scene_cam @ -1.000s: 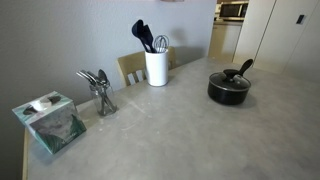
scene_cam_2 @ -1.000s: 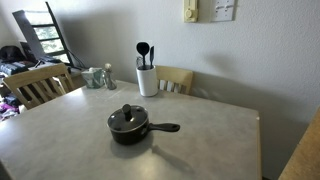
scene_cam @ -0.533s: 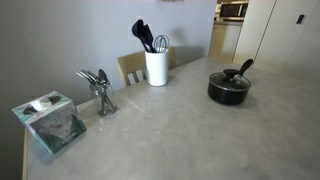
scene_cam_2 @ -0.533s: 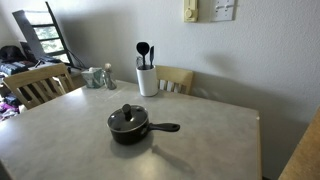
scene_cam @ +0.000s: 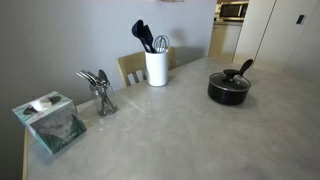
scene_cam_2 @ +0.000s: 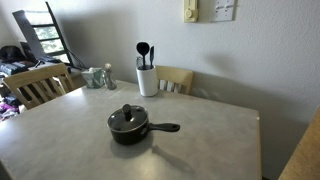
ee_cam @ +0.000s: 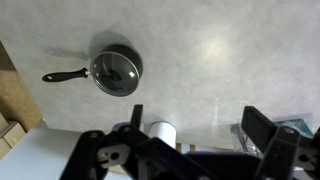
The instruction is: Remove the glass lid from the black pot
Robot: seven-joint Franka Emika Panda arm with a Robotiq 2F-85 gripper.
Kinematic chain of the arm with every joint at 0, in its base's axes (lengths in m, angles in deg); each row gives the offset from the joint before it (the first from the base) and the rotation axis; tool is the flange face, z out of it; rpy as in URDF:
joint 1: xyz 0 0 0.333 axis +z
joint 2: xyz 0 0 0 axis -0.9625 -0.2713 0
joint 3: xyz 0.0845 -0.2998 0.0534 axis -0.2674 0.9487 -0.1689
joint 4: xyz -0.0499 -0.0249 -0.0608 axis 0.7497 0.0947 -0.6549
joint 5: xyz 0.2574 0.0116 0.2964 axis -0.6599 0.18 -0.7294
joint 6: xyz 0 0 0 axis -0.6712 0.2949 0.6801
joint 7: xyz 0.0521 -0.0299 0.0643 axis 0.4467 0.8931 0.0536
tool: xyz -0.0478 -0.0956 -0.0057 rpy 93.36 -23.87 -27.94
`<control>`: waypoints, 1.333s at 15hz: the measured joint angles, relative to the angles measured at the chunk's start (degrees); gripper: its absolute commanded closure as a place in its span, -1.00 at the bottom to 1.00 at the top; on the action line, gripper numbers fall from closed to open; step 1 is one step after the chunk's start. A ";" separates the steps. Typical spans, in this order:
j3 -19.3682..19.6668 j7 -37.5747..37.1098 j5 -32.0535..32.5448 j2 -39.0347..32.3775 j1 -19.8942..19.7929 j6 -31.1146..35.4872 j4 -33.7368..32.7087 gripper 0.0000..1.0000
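The black pot (scene_cam: 229, 90) stands on the grey table with its long handle (scene_cam: 244, 67) angled upward; it also shows in an exterior view (scene_cam_2: 129, 129) and in the wrist view (ee_cam: 116, 72). The glass lid (ee_cam: 114, 69) lies flat on the pot, with its black knob in the centre; it shows in both exterior views (scene_cam: 228, 78) (scene_cam_2: 128, 119). My gripper (ee_cam: 200, 125) appears only in the wrist view, high above the table and well away from the pot. Its fingers (ee_cam: 262, 128) stand wide apart and hold nothing. The arm is out of both exterior views.
A white utensil holder (scene_cam: 156, 67) (scene_cam_2: 147, 79) with dark utensils stands at the table's back edge. A glass jar of cutlery and a tissue box (scene_cam: 50, 120) sit further along. Wooden chairs (scene_cam_2: 40, 85) (scene_cam_2: 175, 78) stand by the table.
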 measured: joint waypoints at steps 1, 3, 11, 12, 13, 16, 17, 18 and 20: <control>0.00 0.00 0.00 0.00 0.00 0.00 0.00 -1.00; 0.00 0.00 0.00 0.00 0.00 0.00 0.00 -1.00; 0.54 0.02 0.81 -0.09 -0.30 0.16 0.10 -1.00; 1.03 0.03 1.94 -0.29 -0.59 0.38 0.23 -1.00; 1.63 0.06 3.24 -0.59 -1.07 0.76 0.46 -1.00; 4.31 0.38 5.87 -2.27 -3.00 4.20 1.83 -1.00; 5.85 1.46 5.57 -3.05 -3.18 6.04 2.49 -1.00; 7.48 2.93 5.15 -3.85 -3.17 7.65 3.02 -1.00; 10.09 5.17 5.04 -4.79 -3.19 9.95 3.35 -1.00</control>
